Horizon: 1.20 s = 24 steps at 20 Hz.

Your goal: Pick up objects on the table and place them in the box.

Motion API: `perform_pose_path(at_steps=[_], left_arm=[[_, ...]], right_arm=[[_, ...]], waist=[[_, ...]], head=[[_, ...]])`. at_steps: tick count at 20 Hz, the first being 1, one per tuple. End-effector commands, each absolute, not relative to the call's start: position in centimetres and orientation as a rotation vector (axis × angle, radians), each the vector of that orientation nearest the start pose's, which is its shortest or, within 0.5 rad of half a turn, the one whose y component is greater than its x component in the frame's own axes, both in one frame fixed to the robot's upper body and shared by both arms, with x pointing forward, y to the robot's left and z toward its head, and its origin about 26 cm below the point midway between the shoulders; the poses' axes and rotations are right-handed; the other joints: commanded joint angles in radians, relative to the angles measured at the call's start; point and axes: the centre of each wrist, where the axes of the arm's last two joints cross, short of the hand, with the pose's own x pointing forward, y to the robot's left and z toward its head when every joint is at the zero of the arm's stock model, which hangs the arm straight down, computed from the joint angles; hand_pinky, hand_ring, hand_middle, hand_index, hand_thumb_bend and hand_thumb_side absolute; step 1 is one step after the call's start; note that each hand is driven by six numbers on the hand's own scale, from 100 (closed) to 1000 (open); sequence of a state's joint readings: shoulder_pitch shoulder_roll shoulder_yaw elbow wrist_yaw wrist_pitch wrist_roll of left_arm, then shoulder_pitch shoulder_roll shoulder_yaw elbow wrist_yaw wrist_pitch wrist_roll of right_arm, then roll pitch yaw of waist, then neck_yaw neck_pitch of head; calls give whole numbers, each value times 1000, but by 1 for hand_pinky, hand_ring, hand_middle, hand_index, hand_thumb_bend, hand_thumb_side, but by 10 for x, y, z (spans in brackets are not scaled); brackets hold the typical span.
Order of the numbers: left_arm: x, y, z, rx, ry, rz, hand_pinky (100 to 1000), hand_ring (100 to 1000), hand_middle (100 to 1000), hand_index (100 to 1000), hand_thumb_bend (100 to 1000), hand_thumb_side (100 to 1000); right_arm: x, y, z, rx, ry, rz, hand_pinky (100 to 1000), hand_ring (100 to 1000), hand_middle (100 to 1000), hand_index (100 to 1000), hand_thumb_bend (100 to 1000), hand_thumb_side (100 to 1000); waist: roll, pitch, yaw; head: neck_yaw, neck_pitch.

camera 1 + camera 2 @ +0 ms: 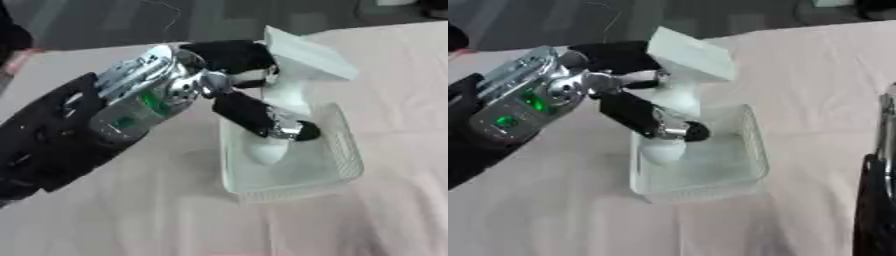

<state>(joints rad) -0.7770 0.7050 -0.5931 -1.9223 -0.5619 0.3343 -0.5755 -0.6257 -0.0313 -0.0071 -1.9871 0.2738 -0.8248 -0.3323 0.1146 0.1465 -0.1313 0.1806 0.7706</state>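
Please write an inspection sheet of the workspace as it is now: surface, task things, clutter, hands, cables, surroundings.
Surface: table under a pale pink cloth.
Job's things: clear box on the cloth; white object with a flat wide top, held upright over the box, its lower end inside.
Clutter: nothing seen.
Hands: left hand, fingers curled round the white object; right hand not seen, only a dark arm at the right edge.
Cables: thin wire on the far floor.
Surroundings: dark floor beyond the table.
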Motion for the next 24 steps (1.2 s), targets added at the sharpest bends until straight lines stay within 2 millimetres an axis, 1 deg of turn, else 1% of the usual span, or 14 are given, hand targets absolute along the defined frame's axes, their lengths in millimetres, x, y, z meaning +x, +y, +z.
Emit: perform_pose_path(at_steps=[1,3,12,15,17,18,19,20,21,22,23,24], left_arm=[[315,168,264,732,-1587,-1761,1000,956,983,1000,593,1000],[318,169,263,739,-1590,-1758,1000,965,988,1000,619,1000],[324,172,257,802,-1595,-1783,1000,990,1000,1000,647,1000],[325,173,257,804,-1600,-1778,1000,979,996,1000,623,1000],[323,173,260,801,-1625,-1760,1000,950,974,1000,555,1000],[322,174,262,798,-1641,-1747,1000,963,984,1000,581,1000],[320,174,264,797,-1663,-1729,966,893,939,983,391,1000],[314,175,270,794,-1715,-1690,939,869,925,973,358,1000],[307,177,276,790,-1774,-1637,852,804,888,948,243,1000],[303,180,281,781,-1839,-1566,802,770,869,933,222,1000],[302,184,285,767,-1919,-1487,724,717,841,909,150,1000],[301,189,287,751,-2002,-1412,773,750,858,923,202,1000]], right_arm=[[312,-175,282,-60,2818,153,477,303,298,451,100,931],[312,-174,282,-62,2817,155,477,303,298,451,100,931],[312,-172,284,-74,2809,166,478,303,299,451,100,933],[311,-171,284,-75,2808,167,478,303,299,451,100,933],[312,-172,283,-69,2809,164,478,303,299,452,100,933],[312,-173,283,-66,2810,162,478,303,299,452,100,934],[312,-173,283,-61,2811,161,478,303,299,452,100,933],[312,-175,282,-52,2813,160,478,303,299,452,100,933],[312,-177,282,-42,2816,159,477,303,299,452,100,932],[313,-178,281,-31,2821,157,477,304,299,452,100,932],[313,-180,279,-19,2826,154,477,304,299,452,100,932],[313,-182,278,-8,2831,150,477,304,299,452,100,932]], waist=[[-4,-9,-1],[-3,-8,-3],[1,-1,-11],[3,-1,-12],[4,-2,-9],[5,-2,-8],[4,-4,-5],[4,-6,1],[3,-9,6],[1,-12,13],[-1,-16,20],[-3,-20,27]], head=[[8,-1],[8,-1],[9,-1],[9,-1],[7,-1],[7,-1],[5,-1],[1,-1],[-4,-1],[-9,-1],[-14,-1],[-16,-1]])
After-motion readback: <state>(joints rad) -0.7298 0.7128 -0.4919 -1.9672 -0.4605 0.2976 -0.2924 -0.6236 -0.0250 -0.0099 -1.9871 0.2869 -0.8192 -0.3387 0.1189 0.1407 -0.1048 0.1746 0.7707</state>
